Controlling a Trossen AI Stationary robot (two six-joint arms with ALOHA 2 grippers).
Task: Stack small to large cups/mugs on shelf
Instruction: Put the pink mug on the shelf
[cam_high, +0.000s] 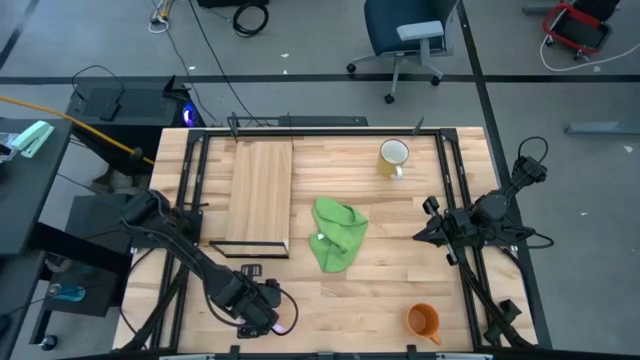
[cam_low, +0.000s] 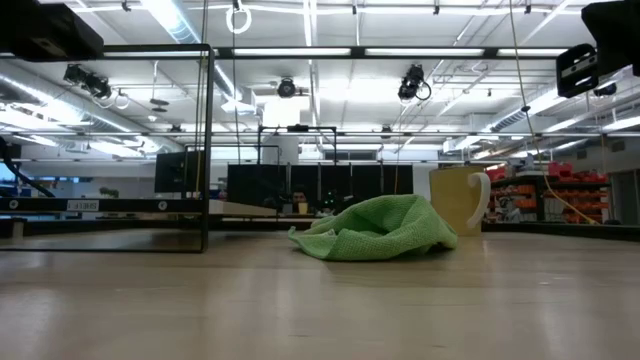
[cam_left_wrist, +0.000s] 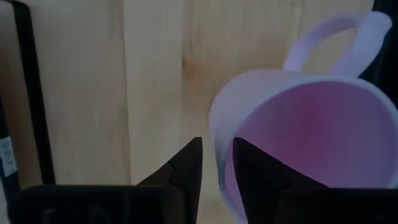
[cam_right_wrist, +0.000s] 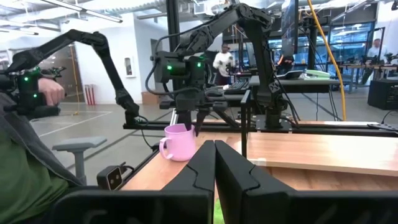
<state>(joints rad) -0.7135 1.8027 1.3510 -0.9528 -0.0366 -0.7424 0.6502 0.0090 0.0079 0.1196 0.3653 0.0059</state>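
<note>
The small light-purple mug (cam_left_wrist: 298, 124) stands upright near the table's front left; it also shows in the right wrist view (cam_right_wrist: 177, 143). My left gripper (cam_left_wrist: 216, 163) is closing on its rim from above. The pale yellow-cream mug (cam_high: 393, 157) stands on its base at the far middle-right. The orange mug (cam_high: 424, 320) sits near the front right edge. The light-wood shelf (cam_high: 260, 195) with its thin black frame lies at the far left. My right gripper (cam_right_wrist: 214, 155) is shut and empty at the table's right side (cam_high: 428, 232). My left gripper straddles the purple mug's wall at the rim (cam_left_wrist: 216, 134), on the side away from the handle (cam_left_wrist: 329, 37). One finger (cam_left_wrist: 255, 177) is inside the mug and one (cam_left_wrist: 186, 171) outside. The fingers point down from above. The mug is upright; whether its base is on the table I cannot tell.
A crumpled green cloth (cam_high: 338, 232) lies in the middle of the table, between the shelf and my right arm. The shelf's black frame (cam_low: 205, 150) stands upright. People stand in the room beyond the table's left side (cam_right_wrist: 221, 62).
</note>
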